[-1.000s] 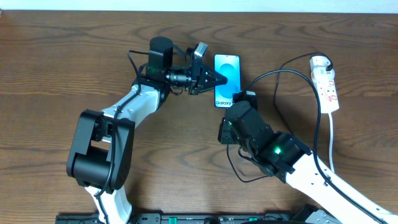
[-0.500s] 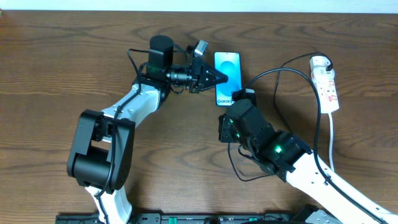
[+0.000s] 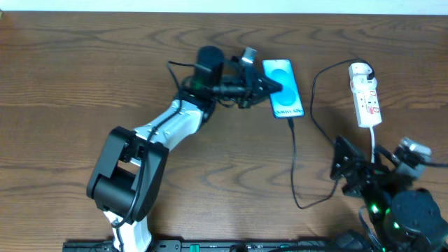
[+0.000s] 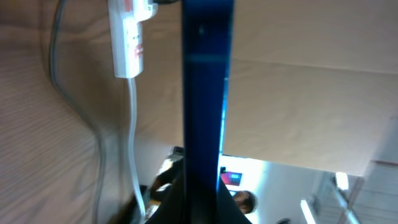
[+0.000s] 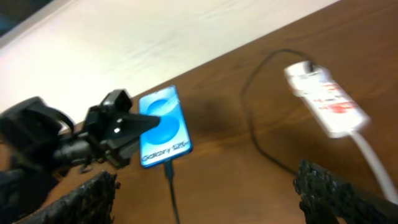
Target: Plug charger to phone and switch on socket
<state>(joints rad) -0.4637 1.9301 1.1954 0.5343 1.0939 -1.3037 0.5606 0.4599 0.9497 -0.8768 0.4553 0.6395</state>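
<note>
The phone (image 3: 283, 87) is held up above the table (image 3: 84, 70), screen up. Its long axis runs far to near, with the near end leaning slightly right. The left gripper (image 3: 271, 85) comes in from the left, its fingers (image 4: 186, 202) closed on the phone's left edge. The phone does not rest on the wood.

The charger cable (image 3: 294, 161) is plugged into the phone's near end. It runs toward the near edge, loops, then climbs to the power strip (image 3: 367, 94), which lies well to the right and also points far to near.

The right gripper (image 3: 343, 166) hangs high on the right, apart from everything, its fingers (image 5: 87, 199) spread wide. Bare wood shows left of the left arm and between the phone and the strip, apart from the cable.
</note>
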